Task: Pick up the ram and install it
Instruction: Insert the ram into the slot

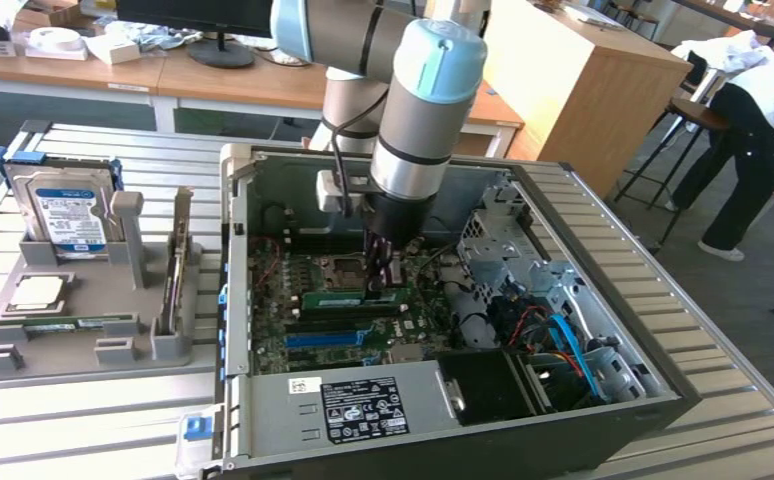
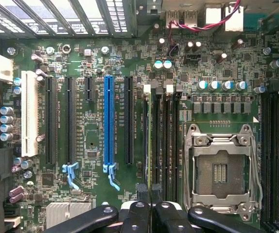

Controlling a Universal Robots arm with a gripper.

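In the exterior view, my arm reaches down into the open computer case (image 1: 234, 300), which lies on its side on a slatted metal table (image 1: 80, 420). My gripper (image 1: 384, 283) points straight down over the motherboard (image 1: 280, 345), its dark fingers drawn close together on the upper edge of the ram (image 1: 334, 297). The ram is a thin green stick standing on its long edge across the board, just beside the processor socket (image 1: 340, 268), and I grip it toward its end on the exterior view's right. The blue slot strip (image 1: 323, 340) lies nearer the camera, apart from the ram. To the exterior view's left, outside the case, a grey holder (image 1: 80, 345) carries a hard drive (image 1: 70, 215) standing upright. A person (image 1: 761, 120) bends over at the far right.

In the wrist view, I look straight down at the board. My gripper (image 2: 150, 194) is clenched, with the two black fingertips (image 2: 142, 191) nearly meeting. Between them runs the ram (image 2: 149, 141), seen edge-on as a thin pale green line. It sits along the bank of black memory slots (image 2: 164, 145), between the black expansion slot (image 2: 129, 121) and the silver processor socket (image 2: 222, 167). I cannot tell whether it is pressed fully home. The blue slot strip (image 2: 109, 121) and a white slot (image 2: 28, 111) lie further off.
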